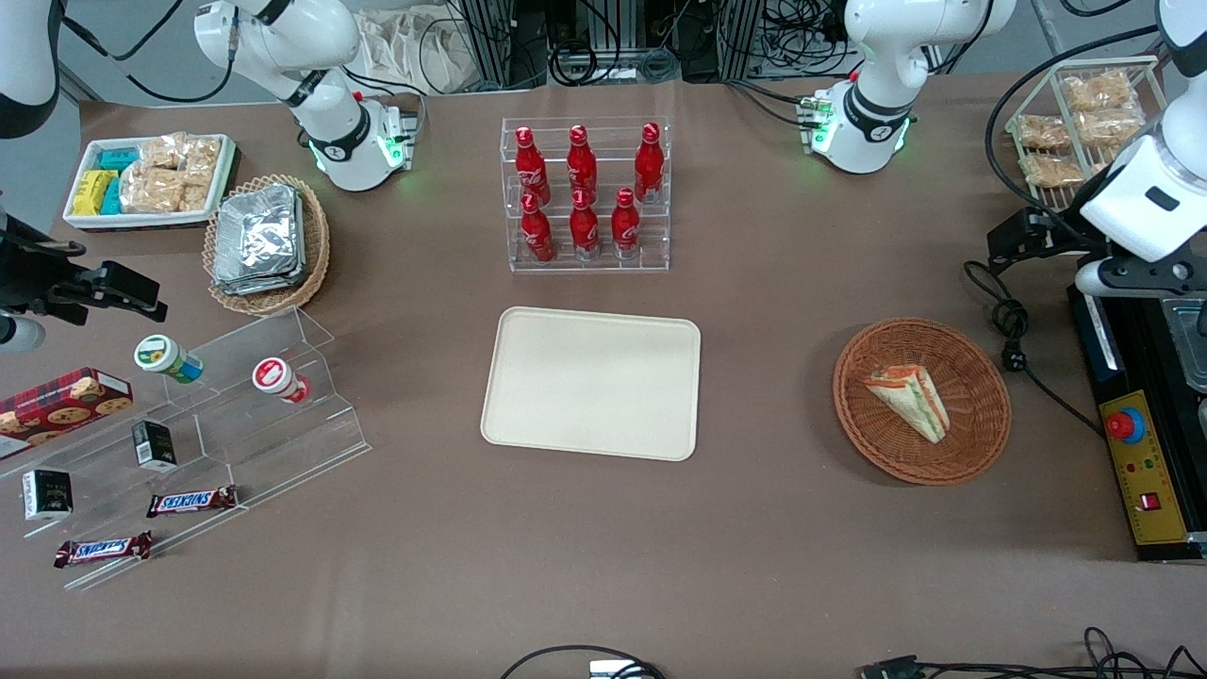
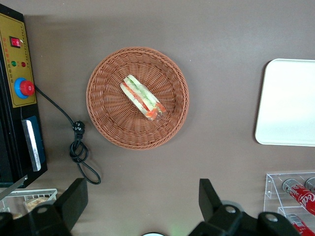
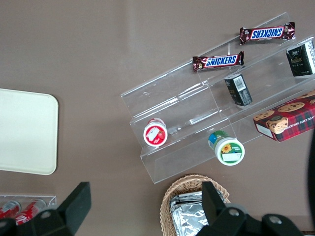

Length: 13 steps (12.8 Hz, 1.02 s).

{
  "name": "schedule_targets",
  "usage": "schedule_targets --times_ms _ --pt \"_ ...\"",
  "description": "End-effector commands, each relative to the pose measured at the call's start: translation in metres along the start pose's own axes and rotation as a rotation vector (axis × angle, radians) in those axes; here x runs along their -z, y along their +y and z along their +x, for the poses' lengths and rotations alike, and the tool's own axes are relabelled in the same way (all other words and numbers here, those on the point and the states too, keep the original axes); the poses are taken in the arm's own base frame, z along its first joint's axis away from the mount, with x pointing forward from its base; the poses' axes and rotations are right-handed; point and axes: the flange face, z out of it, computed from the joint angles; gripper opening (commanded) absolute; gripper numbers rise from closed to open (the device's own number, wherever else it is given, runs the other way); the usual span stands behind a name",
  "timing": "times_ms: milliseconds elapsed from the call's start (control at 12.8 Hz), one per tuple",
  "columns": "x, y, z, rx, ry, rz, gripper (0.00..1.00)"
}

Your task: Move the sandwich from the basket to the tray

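Observation:
The sandwich [image 1: 910, 398] [image 2: 142, 97], a white-bread wedge with green, orange and red layers, lies on its side in the round reddish-brown wicker basket [image 1: 971, 396] [image 2: 108, 113]. The cream tray [image 1: 592, 382] [image 2: 290, 103] [image 3: 24, 130] lies flat mid-table with nothing on it, a gap of bare table away from the basket toward the parked arm's end. My gripper [image 1: 1023, 236] [image 2: 142, 189] hangs high above the table, farther from the front camera than the basket. It is open, its fingers wide apart and holding nothing.
A clear rack of red bottles [image 1: 585, 193] stands just farther back than the tray. A black control box with a red button [image 1: 1141, 453] and a coiled black cable [image 1: 1014, 330] lie beside the basket. A wire rack of snack bags [image 1: 1084, 123] stands near the arm.

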Motion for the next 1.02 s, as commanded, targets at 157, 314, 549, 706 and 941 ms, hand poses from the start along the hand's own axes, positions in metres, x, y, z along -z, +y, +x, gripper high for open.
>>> schedule_targets --times_ms 157,314,549,706,941 --pt "0.006 0.001 0.003 0.005 -0.002 0.027 1.00" --pt "0.007 0.001 0.003 0.006 0.000 0.025 1.00" --pt "0.004 -0.001 0.007 0.030 -0.005 0.013 1.00" --pt "-0.001 0.000 0.011 0.122 -0.005 0.009 1.00" --pt "-0.032 -0.006 0.029 0.171 -0.040 0.011 1.00"
